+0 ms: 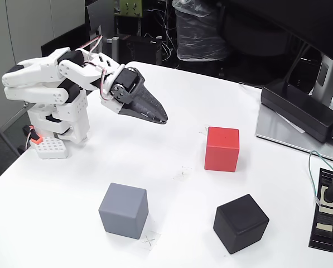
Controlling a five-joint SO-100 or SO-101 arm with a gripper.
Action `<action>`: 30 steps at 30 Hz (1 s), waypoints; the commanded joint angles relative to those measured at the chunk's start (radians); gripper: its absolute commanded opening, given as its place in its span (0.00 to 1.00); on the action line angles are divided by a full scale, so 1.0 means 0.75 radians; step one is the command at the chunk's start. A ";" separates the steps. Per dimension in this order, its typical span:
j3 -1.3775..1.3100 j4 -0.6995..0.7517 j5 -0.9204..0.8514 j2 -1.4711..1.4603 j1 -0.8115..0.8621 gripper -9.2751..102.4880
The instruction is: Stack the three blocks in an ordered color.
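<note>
Three cubes sit apart on the white table (155, 162) in the fixed view. The red block (222, 148) is right of centre, the grey block (123, 210) is near the front left, and the black block (240, 223) is at the front right. My white arm is folded at the left, and its dark gripper (162, 118) hangs above the table with the fingers together and nothing held. The gripper's tip is left of and above the red block, clear of all three cubes.
A black power adapter (300, 110) lies on a grey pad at the right edge. A black power strip (326, 209) with a plugged cable sits at the far right front. Small pen crosses mark the tabletop between the cubes.
</note>
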 commanded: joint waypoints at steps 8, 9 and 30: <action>-0.006 0.006 -0.135 0.006 -0.008 0.08; -0.006 0.006 -0.135 0.006 -0.008 0.08; -0.110 0.022 -0.155 0.000 0.008 0.20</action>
